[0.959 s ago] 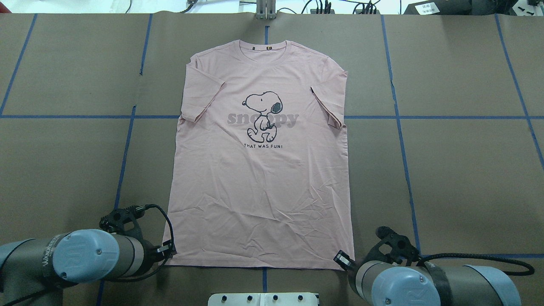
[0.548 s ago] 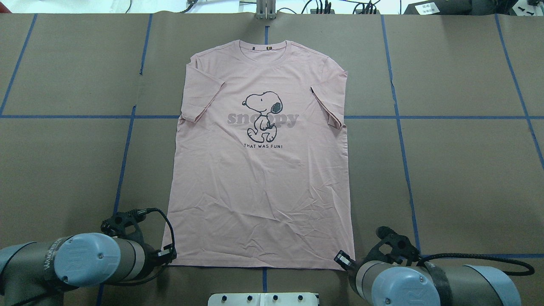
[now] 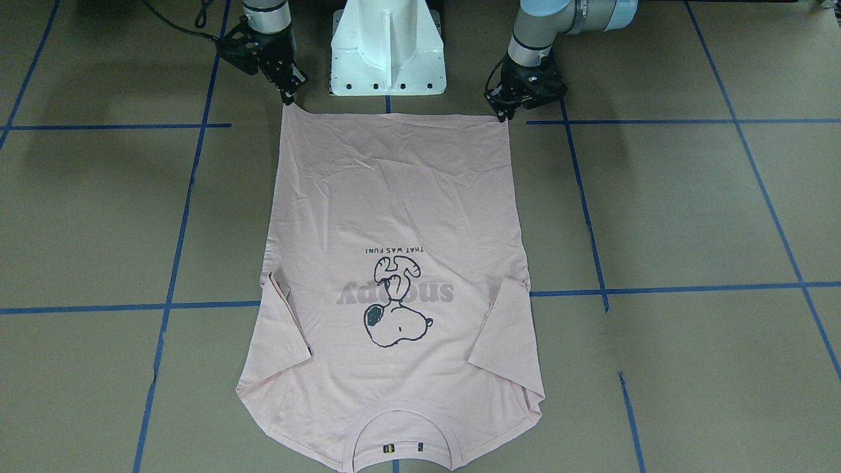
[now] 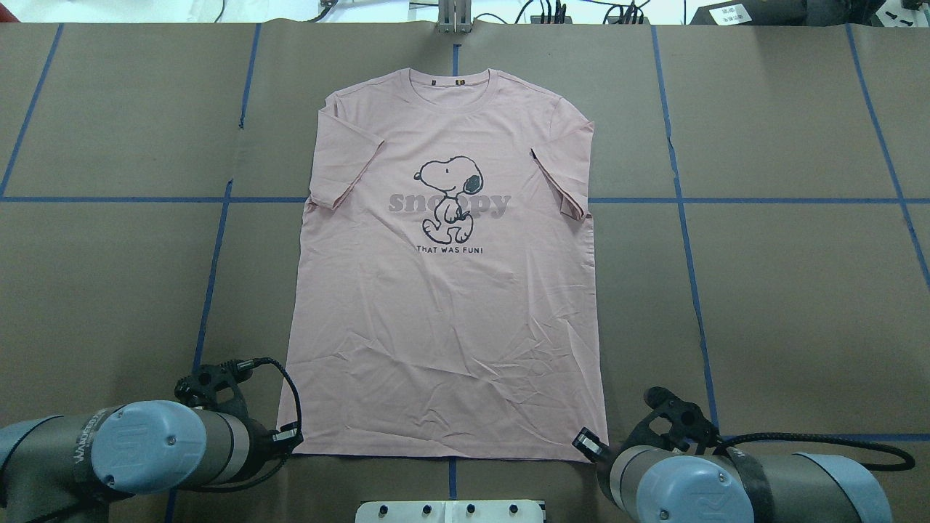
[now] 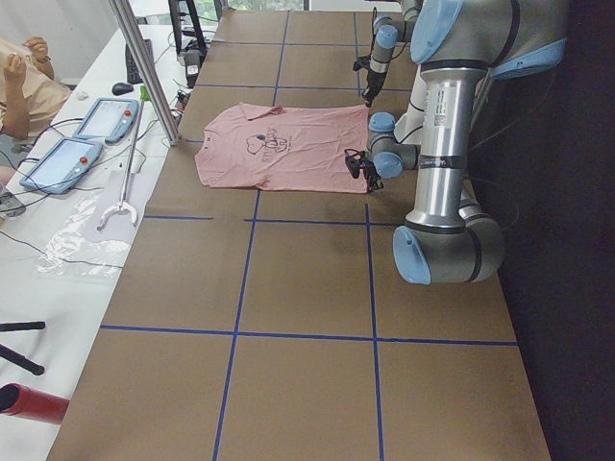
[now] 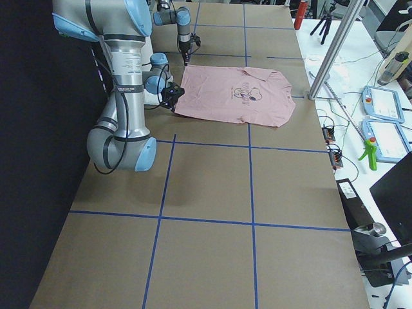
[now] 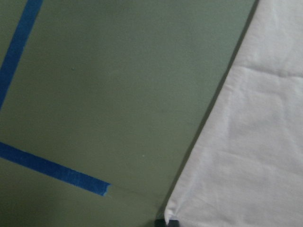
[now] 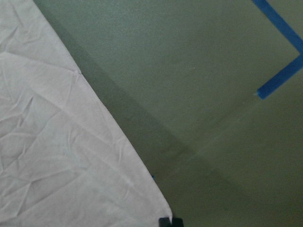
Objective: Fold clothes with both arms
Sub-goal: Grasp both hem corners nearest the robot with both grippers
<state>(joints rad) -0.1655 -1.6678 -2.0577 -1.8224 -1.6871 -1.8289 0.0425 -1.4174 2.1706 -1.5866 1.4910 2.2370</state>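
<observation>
A: Qty of each thing?
B: One T-shirt (image 4: 443, 290) is counted: pink, w/ a dog print (image 4: 449, 200) and grey lettering (image 4: 407, 203). Two arms are seen, i.e. the left arm (image 4: 138, 447) and the right arm (image 4: 726, 487), each fitted w/ one gripper. One white pedestal (image 3: 387, 46) is seen betw. them.

A: Where is the shirt placed?
B: It is laid flat, print up, at approx. the ctr of the desk (image 4: 785, 290), on brown paper marked w/ blue tape lines (image 4: 683, 200). The hem (image 4: 443, 454) is set near the robot-side edge of the desk, just in front of the pedestal.

A: Long axis? Direction?
B: The long axis is laid from the robot-side edge toward the far edge. The collar (image 4: 455, 80) is pointed at the far edge and the hem at the robot. Both sleeves (image 4: 341, 163) are folded in over the front.

A: Fingers?
B: The left gripper (image 3: 504, 115) is clamped on the hem corner at the robot's left. In the left wrist view the cloth is seen bunched at the black tips. The right gripper (image 3: 289, 98) is clamped on the other hem corner, which is pulled to a small point. Whether the corners are touching the desk or are held just off it can't be told.
</observation>
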